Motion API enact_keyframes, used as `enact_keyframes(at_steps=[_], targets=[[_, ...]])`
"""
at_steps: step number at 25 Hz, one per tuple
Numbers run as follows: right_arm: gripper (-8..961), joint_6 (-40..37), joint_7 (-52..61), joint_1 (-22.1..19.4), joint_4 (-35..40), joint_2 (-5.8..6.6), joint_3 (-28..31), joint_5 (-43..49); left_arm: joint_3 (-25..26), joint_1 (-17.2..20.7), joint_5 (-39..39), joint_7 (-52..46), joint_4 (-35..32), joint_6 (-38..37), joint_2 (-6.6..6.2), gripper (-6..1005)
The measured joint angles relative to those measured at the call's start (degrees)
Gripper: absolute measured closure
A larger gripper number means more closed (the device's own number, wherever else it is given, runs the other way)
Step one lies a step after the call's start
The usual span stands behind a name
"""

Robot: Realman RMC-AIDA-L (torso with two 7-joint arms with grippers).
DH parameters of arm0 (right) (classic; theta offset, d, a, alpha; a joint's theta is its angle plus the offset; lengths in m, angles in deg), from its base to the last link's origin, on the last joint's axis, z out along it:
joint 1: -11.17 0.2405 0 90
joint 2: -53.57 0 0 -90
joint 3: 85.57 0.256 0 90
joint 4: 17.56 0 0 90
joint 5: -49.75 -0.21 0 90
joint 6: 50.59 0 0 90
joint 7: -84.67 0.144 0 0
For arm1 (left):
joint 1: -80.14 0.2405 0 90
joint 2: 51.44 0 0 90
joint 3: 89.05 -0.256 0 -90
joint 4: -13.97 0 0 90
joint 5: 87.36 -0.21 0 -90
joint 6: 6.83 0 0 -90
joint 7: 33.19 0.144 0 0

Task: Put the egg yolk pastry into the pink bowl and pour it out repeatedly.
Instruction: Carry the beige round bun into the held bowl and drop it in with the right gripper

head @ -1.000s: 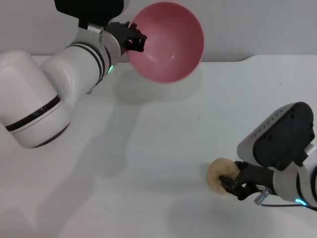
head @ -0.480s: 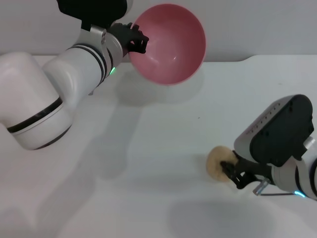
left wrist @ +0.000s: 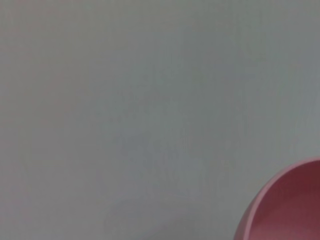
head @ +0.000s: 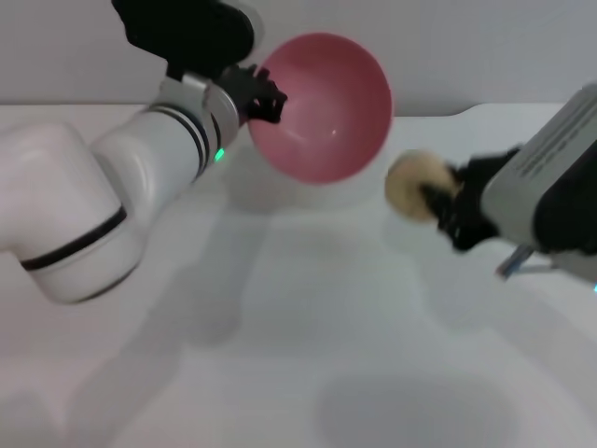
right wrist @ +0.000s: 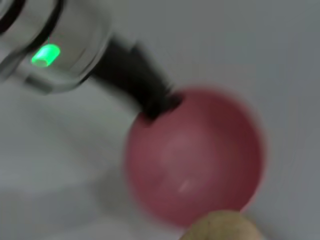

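you have a plain white table [head: 308,327] spread under the work, with soft grey shadows lying on it. behind its far edge stands a pale grey wall [head: 466,47]. near the right, that far edge steps up in a rounded corner.

You are seeing only a curved slice of the glossy, round pink plastic bowl [left wrist: 285,207], its rim arcing across one corner; a plain pale grey surface is filling everything else.
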Motion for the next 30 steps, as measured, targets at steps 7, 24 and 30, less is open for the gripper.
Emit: enact_keyframes(at_steps=[7,24,30], targets=[[790,-8.1,-3.0,1.2,1.0,-0.04,4.0,0.0,-5.6,1.8,0.4,1.5,-3.6,2.8,0.02,1000],[825,-12.6,-4.0,8.6,12.7,-0.17,1.4,-0.1,-11.4,4.6,0.3,1.8,-11.2,3.4,-0.12,999],[830,-13.8,-3.7,8.8,13.8,-0.26,0.9,-0.1,-11.6,4.4,0.4,1.8,-11.6,3.3,-0.11,1000]])
